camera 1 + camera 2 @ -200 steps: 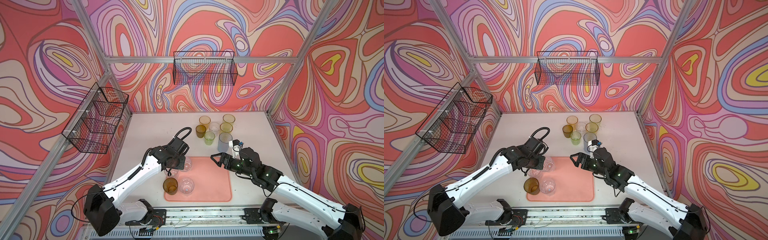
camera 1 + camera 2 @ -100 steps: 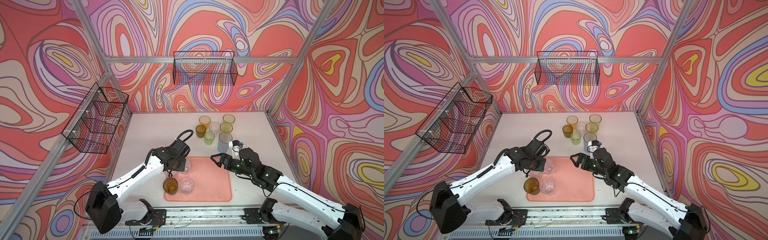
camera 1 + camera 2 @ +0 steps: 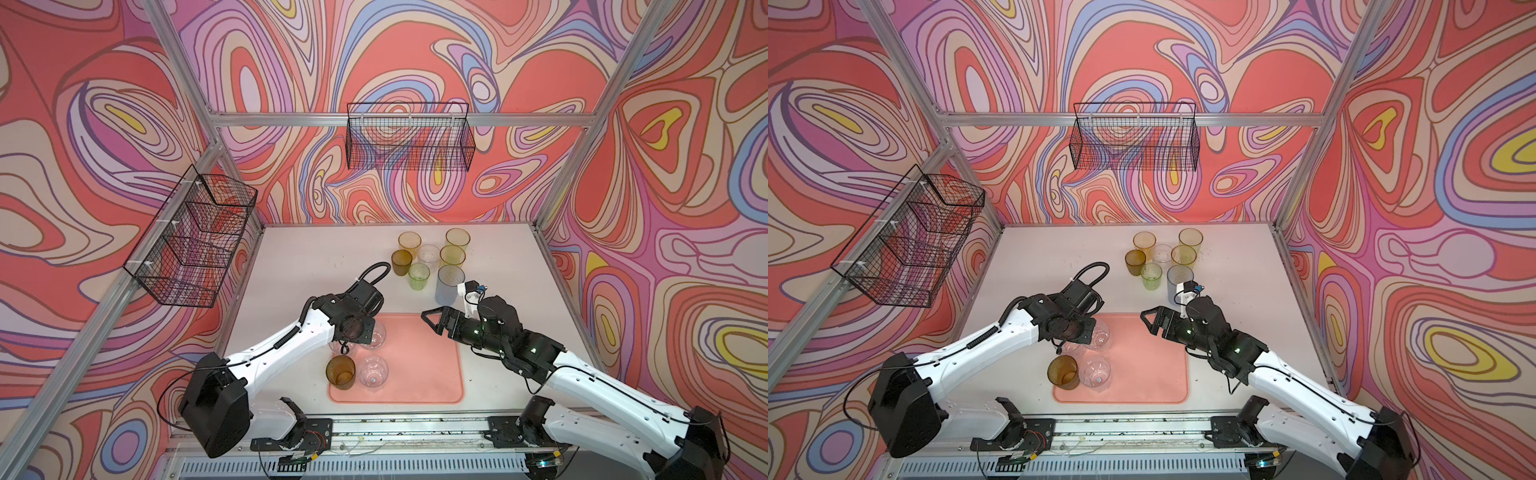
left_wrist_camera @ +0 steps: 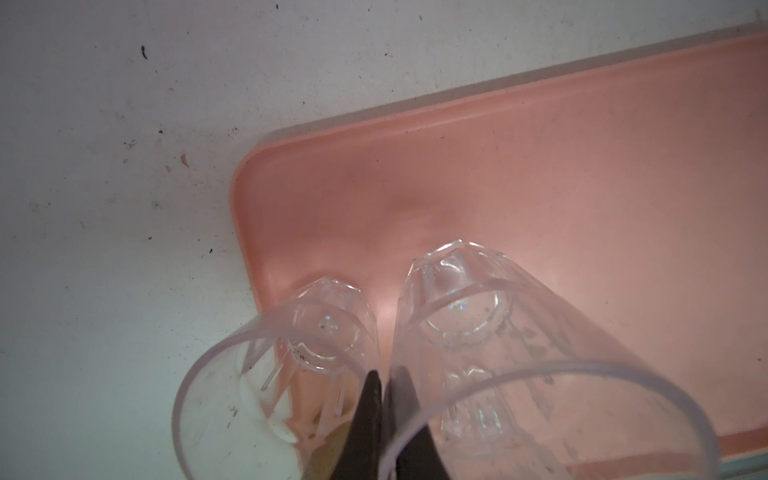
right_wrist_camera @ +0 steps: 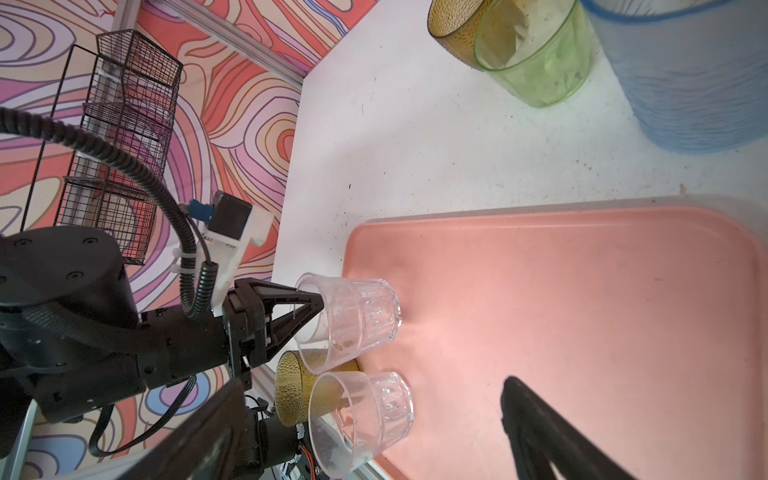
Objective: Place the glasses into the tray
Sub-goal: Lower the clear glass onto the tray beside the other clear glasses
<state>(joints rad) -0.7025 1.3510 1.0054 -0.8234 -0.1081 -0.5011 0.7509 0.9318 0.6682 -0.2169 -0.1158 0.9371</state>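
Note:
The salmon-pink tray (image 3: 415, 365) lies at the front middle of the table. On its left part stand a brown glass (image 3: 340, 372) and a clear glass (image 3: 374, 372). Behind them are two more clear glasses (image 4: 291, 374). My left gripper (image 4: 382, 374) is shut on the rim of the right-hand one (image 4: 519, 374), one finger inside and one outside. That same held glass (image 3: 376, 334) shows beside the gripper in a top view. My right gripper (image 3: 432, 322) hovers open and empty over the tray's far right part. Several coloured glasses stand behind the tray, the green one (image 3: 418, 276) and the tall pale blue one (image 3: 449, 282) nearest it.
Black wire baskets hang on the left wall (image 3: 191, 237) and the back wall (image 3: 409, 137). The right half of the tray (image 5: 582, 311) is bare. The white table (image 3: 316, 257) is bare left of the glass cluster.
My left arm has shifted slightly with the clear glass in its grip. The right arm has not moved.

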